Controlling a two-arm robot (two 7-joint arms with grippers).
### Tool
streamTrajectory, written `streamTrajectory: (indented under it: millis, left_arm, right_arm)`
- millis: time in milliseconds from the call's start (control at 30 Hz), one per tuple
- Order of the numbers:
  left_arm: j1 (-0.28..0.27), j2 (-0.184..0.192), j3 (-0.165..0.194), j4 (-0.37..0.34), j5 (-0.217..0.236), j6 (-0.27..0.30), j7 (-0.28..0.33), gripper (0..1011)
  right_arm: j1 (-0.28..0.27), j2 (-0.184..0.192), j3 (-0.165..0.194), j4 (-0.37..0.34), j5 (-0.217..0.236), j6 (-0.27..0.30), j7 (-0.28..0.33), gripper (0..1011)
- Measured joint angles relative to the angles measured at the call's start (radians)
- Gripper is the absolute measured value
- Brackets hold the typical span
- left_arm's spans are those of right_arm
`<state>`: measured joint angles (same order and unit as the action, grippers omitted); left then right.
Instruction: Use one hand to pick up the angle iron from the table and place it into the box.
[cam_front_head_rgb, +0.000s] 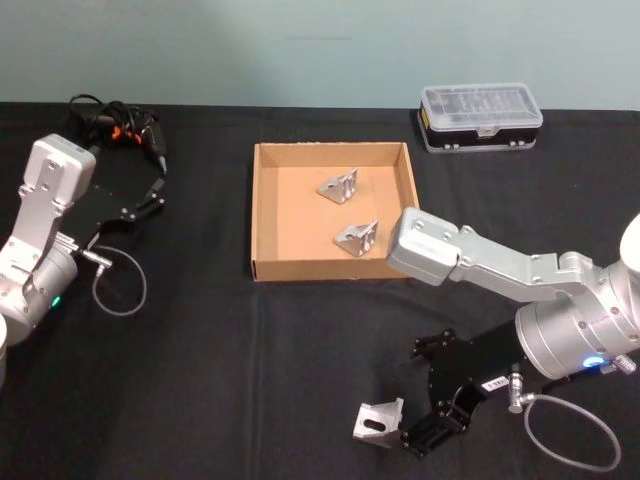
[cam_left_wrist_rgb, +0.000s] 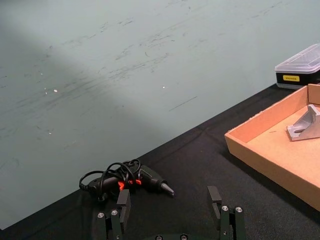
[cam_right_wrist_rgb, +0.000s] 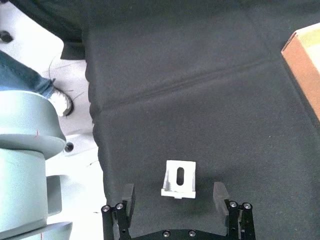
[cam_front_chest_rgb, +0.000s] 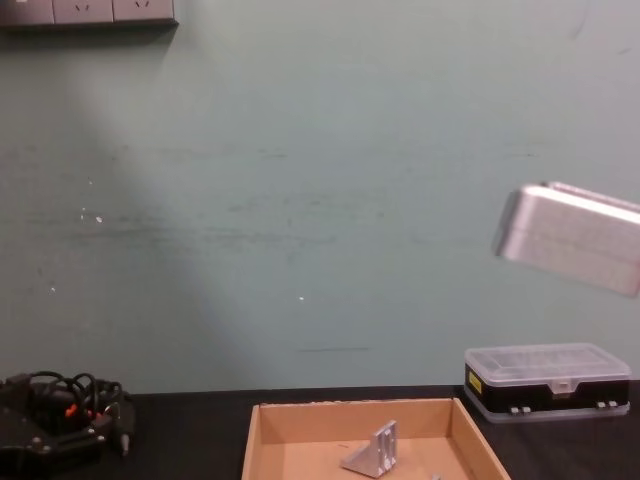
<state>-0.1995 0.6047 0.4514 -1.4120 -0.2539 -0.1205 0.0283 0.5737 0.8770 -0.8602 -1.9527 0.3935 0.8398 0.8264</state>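
My right end effector (cam_right_wrist_rgb: 173, 193), fingers apart, straddled angle iron (cam_right_wrist_rgb: 179, 178) on near-right tabletop (cam_right_wrist_rgb: 200, 100), not touching. Left end effector (cam_left_wrist_rgb: 169, 201) sat far left, fingers apart.

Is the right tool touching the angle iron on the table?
Apart. The right wrist view shows bare table on both sides, between the angle iron and the open right tool.

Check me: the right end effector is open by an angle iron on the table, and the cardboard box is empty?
The box is not empty: the head view shows two angle irons in it. The right end effector is indeed open by a third angle iron on the table.
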Motion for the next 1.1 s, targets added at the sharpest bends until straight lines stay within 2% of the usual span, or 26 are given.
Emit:
streamTrajectory:
  millis: [500,1100]
  left_arm:
    - [0.000,0.000,0.000,0.000,0.000,0.000,0.000,1000]
    - [0.000,0.000,0.000,0.000,0.000,0.000,0.000,1000]
  right_arm:
    - [0.039,-0.009,-0.063,0.017,-0.031,-0.008,-0.007,1000]
    - [0.061,-0.036,-0.093,0.052,-0.061,-0.015,-0.005,1000]
